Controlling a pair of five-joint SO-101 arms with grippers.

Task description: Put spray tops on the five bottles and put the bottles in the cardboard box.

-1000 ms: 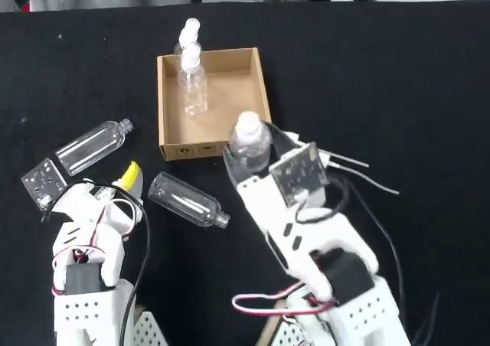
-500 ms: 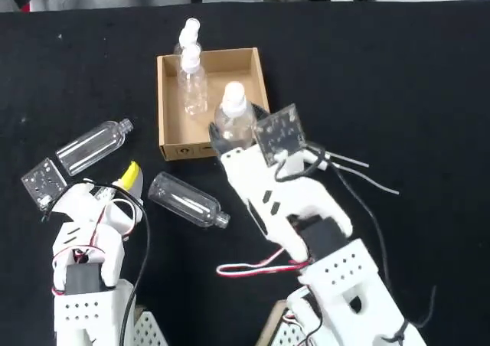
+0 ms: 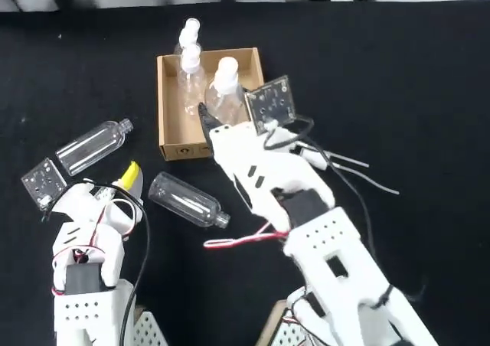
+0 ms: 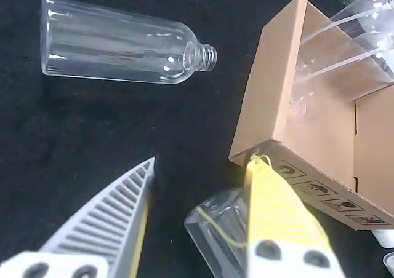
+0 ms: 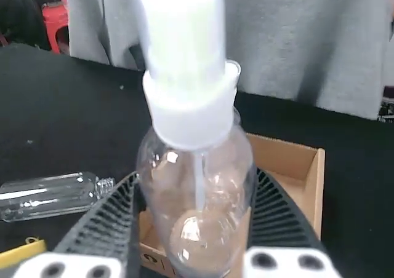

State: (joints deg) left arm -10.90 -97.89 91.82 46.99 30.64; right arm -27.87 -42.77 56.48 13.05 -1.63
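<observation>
Left gripper: the left gripper (image 4: 202,167), with one grey and one yellow finger, hangs low over the near left of the black table (image 3: 398,70). Its jaws are about half open with nothing between them.
Near bottle: a clear plastic bottle without a top (image 3: 186,200) lies on its side just beside the left gripper. Its base is toward the yellow finger and its open neck points to the near right.
Left bottle: a second clear topless bottle (image 3: 93,146) lies on its side farther to the left, apart from the first. Its open neck points toward the box.
Right gripper: the right gripper (image 5: 196,222), with dark ribbed fingers, is clamped around the lower body of the held bottle.
Held bottle: a clear plastic bottle with a white spray top (image 3: 223,93) stands upright in the right gripper, over the right half of the box. Whether its base touches the box floor cannot be told.
Box: the open brown cardboard box (image 3: 187,150) sits mid-table, beyond both lying bottles.
Boxed bottles: a clear capped bottle (image 3: 193,84) stands in the box's left half. A farther capped bottle (image 3: 189,31) is at the far left corner, its white top showing past the far wall.
</observation>
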